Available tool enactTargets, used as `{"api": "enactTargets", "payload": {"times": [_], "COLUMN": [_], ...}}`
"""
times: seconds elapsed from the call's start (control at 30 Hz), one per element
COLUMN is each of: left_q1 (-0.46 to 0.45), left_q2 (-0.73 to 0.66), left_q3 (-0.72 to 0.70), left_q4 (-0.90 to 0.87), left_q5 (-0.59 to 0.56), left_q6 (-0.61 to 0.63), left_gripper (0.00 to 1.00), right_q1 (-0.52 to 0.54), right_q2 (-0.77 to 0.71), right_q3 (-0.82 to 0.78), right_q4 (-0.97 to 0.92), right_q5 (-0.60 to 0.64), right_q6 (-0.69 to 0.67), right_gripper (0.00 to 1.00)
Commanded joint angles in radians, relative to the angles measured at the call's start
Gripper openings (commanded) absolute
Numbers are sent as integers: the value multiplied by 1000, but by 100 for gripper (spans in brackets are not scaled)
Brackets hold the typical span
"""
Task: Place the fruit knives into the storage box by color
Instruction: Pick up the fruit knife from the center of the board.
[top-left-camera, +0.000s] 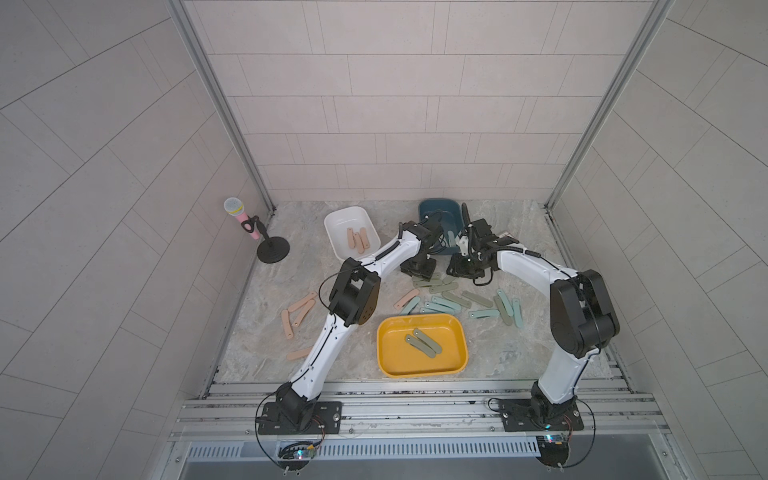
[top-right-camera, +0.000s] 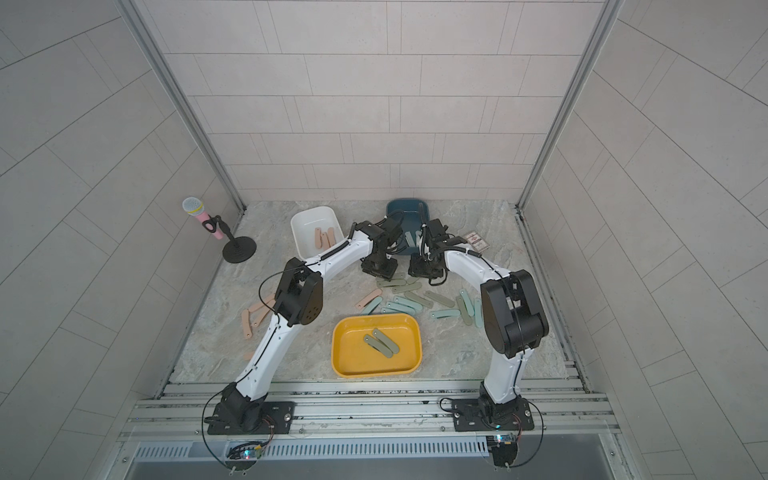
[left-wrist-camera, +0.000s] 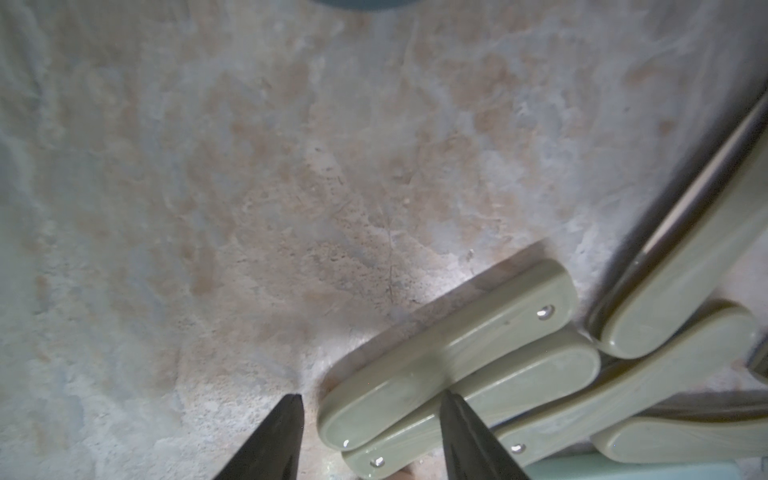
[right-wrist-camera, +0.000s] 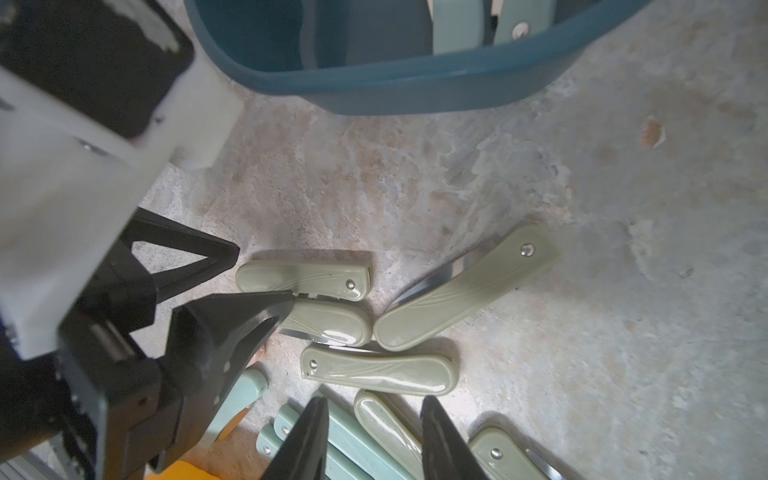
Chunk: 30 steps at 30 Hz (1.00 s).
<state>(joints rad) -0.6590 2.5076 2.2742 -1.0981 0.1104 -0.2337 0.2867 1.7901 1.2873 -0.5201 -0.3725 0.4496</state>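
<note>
Starting nearest you: the yellow tray holds two olive-green fruit knives, so read it as olive's home. Beyond it lies the mixed pile, teal and olive together.

At the pile's far edge your left gripper stands about half open. It straddles the rounded end of an olive-green knife. Beside one fingertip a strip of table shows, so you cannot tell whether the pads bite. That knife touches a second olive one.

Judgement: square the jaws across the knife's width, close firmly, and lift straight up so the neighbour is not dragged.

Your right gripper hovers close by, jaws partly open and apparently empty; keep it clear.

Farthest: white box with pink knives, dark blue box with teal knives.
</note>
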Motion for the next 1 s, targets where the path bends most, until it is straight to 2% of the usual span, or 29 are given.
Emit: {"api": "enactTargets", "payload": {"times": [0.0, 0.1, 0.17, 0.33, 0.5, 0.73, 0.9, 0.97], "left_q1": [-11, -11, -8, -3, -2, 4, 3, 3], "left_q2": [47, 56, 74, 101, 76, -15, -62, -45], "left_q3": [13, 28, 65, 112, 72, -85, -156, -125], "left_q4": [-36, -31, -38, -62, -71, -39, 1, 4], "left_q5": [-19, -29, -44, -35, -68, -91, -79, -71], "left_q6": [12, 14, 14, 5, 8, 0, -21, -25], "left_gripper": [64, 65, 63, 43, 35, 29, 30, 43], "right_q1": [-5, -4, -5, -5, -5, -4, -5, -5], "right_q2": [-32, -35, -39, -52, -55, -52, -54, -54], "right_q3": [-5, -11, -11, -10, -13, -19, -26, -29], "right_q4": [-12, -7, -9, -26, -20, -4, 6, 14], "right_q5": [1, -6, -6, 3, -4, -13, -12, -19], "right_q6": [-3, 0, -2, -11, -11, -5, -5, -2], "right_gripper": [41, 41, 41, 41, 41, 41, 41, 41]}}
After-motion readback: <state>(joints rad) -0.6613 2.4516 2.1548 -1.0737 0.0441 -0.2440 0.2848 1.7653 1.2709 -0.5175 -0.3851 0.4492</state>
